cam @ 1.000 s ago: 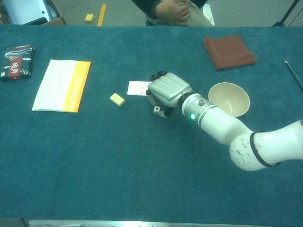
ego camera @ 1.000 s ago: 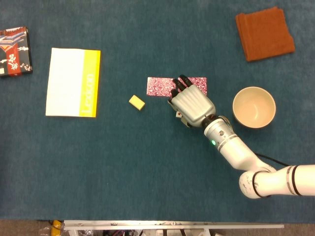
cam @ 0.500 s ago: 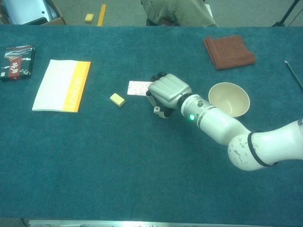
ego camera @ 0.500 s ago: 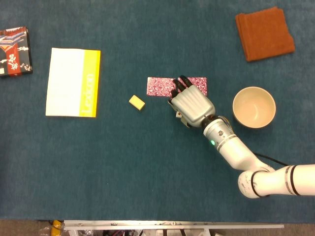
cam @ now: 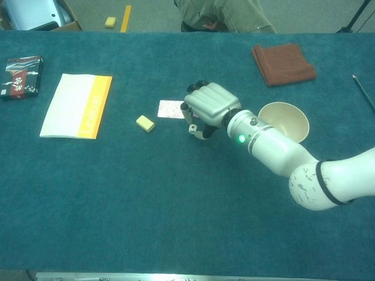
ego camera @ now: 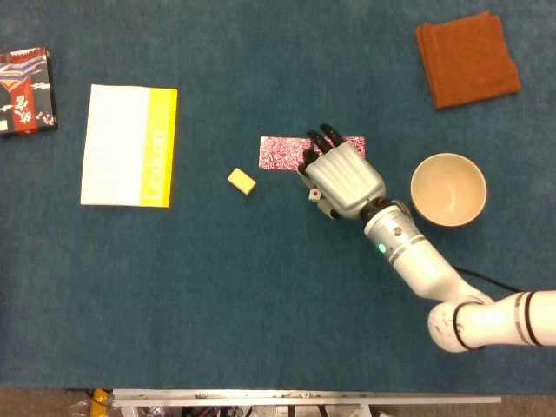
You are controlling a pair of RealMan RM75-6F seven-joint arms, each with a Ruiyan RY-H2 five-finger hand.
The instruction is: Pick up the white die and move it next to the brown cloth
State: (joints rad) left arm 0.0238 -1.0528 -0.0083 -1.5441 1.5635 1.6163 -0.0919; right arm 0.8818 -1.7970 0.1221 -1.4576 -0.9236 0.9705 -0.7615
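lifted slightly, right hand [ego camera: 345, 178] pinches the small white die [cam: 191, 128] just in front of the patterned card [ego camera: 282, 151].

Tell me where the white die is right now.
The white die is pinched in the right hand, at the table's middle just in front of the red patterned card, between the yellow block and the bowl.

Head view straight down on table [ego camera: 261, 304]; chest view lower, oblique, facing forward; both share tabletop
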